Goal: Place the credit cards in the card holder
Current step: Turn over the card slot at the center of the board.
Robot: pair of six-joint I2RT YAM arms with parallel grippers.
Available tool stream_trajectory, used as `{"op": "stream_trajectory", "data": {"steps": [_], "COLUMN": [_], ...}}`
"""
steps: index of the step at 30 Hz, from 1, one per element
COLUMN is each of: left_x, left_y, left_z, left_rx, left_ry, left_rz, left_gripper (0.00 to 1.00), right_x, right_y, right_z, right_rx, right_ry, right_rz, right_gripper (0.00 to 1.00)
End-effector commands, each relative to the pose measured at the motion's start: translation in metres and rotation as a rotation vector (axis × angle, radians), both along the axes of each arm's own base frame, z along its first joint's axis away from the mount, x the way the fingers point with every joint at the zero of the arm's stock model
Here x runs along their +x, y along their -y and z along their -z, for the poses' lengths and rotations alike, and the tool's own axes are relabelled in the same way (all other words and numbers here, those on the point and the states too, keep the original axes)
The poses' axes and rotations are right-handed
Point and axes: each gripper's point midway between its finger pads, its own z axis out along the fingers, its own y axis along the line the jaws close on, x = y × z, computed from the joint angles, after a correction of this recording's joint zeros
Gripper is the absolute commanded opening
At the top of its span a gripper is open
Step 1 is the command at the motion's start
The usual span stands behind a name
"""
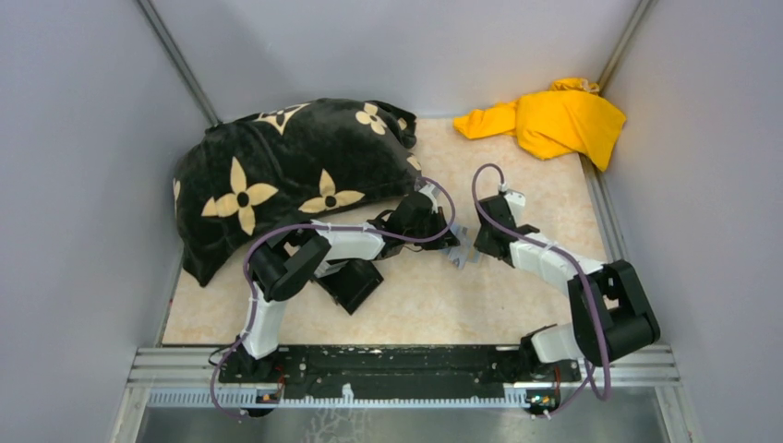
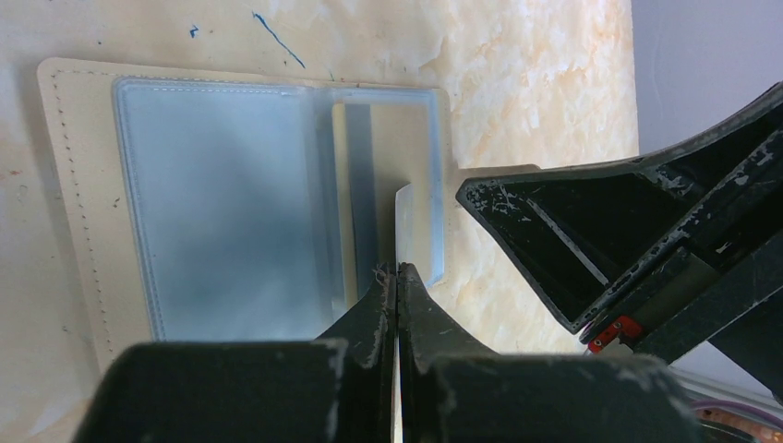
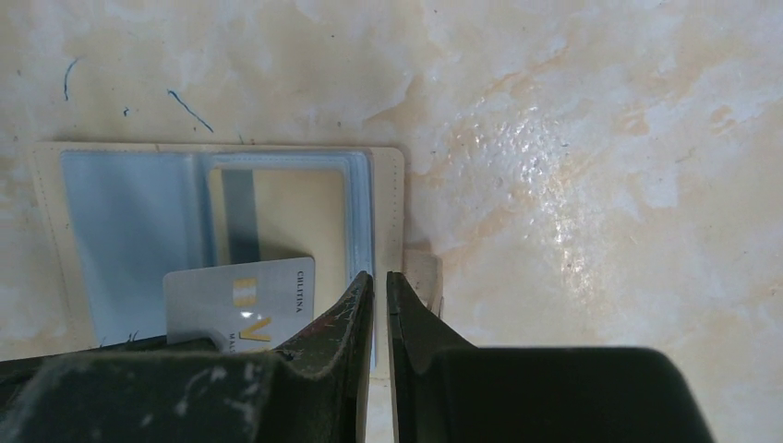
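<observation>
The flat tan stitched card holder [image 3: 286, 208] lies open on the marbled beige tabletop [image 3: 600, 185], in the left half of the right wrist view. The left gripper [image 2: 397, 269] is clamped on a thin pale blue credit card [image 3: 240, 297], held over the holder's clear pockets [image 2: 222, 203]. The right gripper [image 3: 379, 275] shows a slim gap between its jaws at the holder's right edge. Whether it grips that edge cannot be told.

One card holder [image 2: 78, 185], two credit cards [image 3: 240, 295], one black box [image 1: 353, 284], one patterned pillow [image 1: 286, 166], one yellow cloth [image 1: 554, 120]
</observation>
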Motion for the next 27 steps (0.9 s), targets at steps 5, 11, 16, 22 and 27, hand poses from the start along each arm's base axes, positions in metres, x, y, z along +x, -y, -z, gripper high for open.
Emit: {"op": "stream_trajectory", "data": {"steps": [5, 11, 16, 22, 27], "left_x": [-0.002, -0.003, 0.0, 0.007, 0.022], "left_y": [0.0, -0.001, -0.003, -0.008, -0.019], "left_z": [0.01, 0.008, -0.001, -0.033, -0.042], "left_rx": [0.025, 0.016, 0.004, -0.027, -0.048], "left_ry": [0.0, 0.004, 0.019, 0.085, 0.1], "left_rz": [0.006, -0.006, -0.024, -0.053, -0.079], "left_gripper": [0.0, 0.0, 0.0, 0.0, 0.0], "right_x": [0.034, 0.034, 0.028, 0.021, 0.017], "right_y": [-0.02, -0.025, -0.023, -0.021, -0.019], "right_z": [-0.027, -0.013, 0.004, 0.015, 0.017], "right_rx": [0.037, 0.046, 0.04, 0.034, 0.033], "right_ry": [0.099, 0.063, 0.014, -0.02, -0.029], "right_rz": [-0.019, -0.02, -0.002, 0.008, 0.012], "right_gripper": [0.11, 0.11, 0.11, 0.11, 0.1]}}
